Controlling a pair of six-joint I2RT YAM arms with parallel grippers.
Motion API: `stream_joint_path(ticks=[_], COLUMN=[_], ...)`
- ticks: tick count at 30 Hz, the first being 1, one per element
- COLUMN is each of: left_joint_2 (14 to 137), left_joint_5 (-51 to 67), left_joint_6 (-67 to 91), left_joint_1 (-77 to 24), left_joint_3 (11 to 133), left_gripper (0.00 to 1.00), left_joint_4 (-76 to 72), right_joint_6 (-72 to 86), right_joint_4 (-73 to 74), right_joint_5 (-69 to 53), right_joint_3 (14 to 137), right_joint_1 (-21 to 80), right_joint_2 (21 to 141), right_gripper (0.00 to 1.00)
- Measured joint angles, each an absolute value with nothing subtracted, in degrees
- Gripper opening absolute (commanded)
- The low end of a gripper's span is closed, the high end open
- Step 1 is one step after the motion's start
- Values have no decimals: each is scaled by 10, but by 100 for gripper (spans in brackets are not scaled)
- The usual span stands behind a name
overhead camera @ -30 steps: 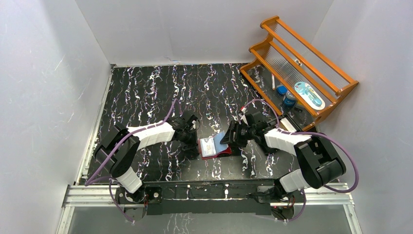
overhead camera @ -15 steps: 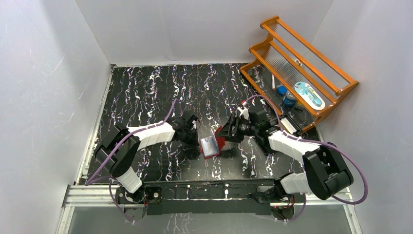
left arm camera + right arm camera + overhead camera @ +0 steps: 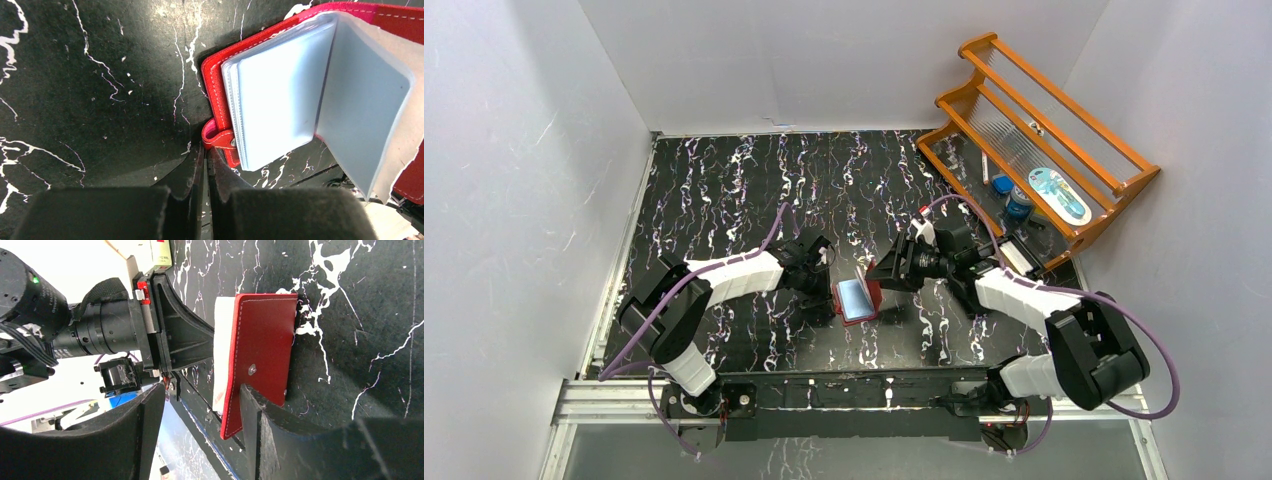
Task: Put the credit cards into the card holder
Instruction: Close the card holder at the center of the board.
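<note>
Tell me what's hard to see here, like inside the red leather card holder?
Cards inside the red leather card holder: left wrist view, cloudy plastic pockets hide them.
Items on the orange wooden rack: top view, too small.
Whether the left gripper pinches the snap tab: left wrist view, unclear.

**Rack and worktop surroundings**

A black worktop (image 3: 724, 190) veined with white sits between plain white walls (image 3: 844, 60). At its far right corner stands an orange wooden rack (image 3: 1064, 110), holding a blue-and-white oval packet (image 3: 1058, 193) and a blue-capped container (image 3: 1020, 202).
</note>
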State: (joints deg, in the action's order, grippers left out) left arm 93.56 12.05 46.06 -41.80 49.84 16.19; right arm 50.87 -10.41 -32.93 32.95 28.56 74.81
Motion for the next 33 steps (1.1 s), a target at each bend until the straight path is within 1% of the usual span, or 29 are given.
stream_joint_path(ticks=[2,7,10,16,22,28,30,33], left_joint_2=[936,935,929,890,884,892,898,904], left_joint_5=[120,120,121,129,127,127,127,127], left_joint_6=[461,463,469,486,477,470,466,463], left_joint_1=[-418,-418,-418,-416,-409,-405,-404,-403], left_joint_3=[498,498,498,480,480,476,475,473], left_gripper=[6,18,23,25,27,27,28,28], left_joint_4=[162,160,160,150,150,136,131,125], right_joint_6=[512,510,487,450,440,438,440,444], right_joint_4=[-112,-113,-84,-44,-24,-18,-23,-34], right_joint_5=[-336,-343,-346,-345,-335,-328,-330,-332], right_joint_3=[329,335,369,409,419,427,427,427], right_joint_1=[286,298,315,345,358,365,366,367], right_joint_2=[759,780,811,834,837,846,846,846], right_gripper=[65,66,66,67,65,71,70,66])
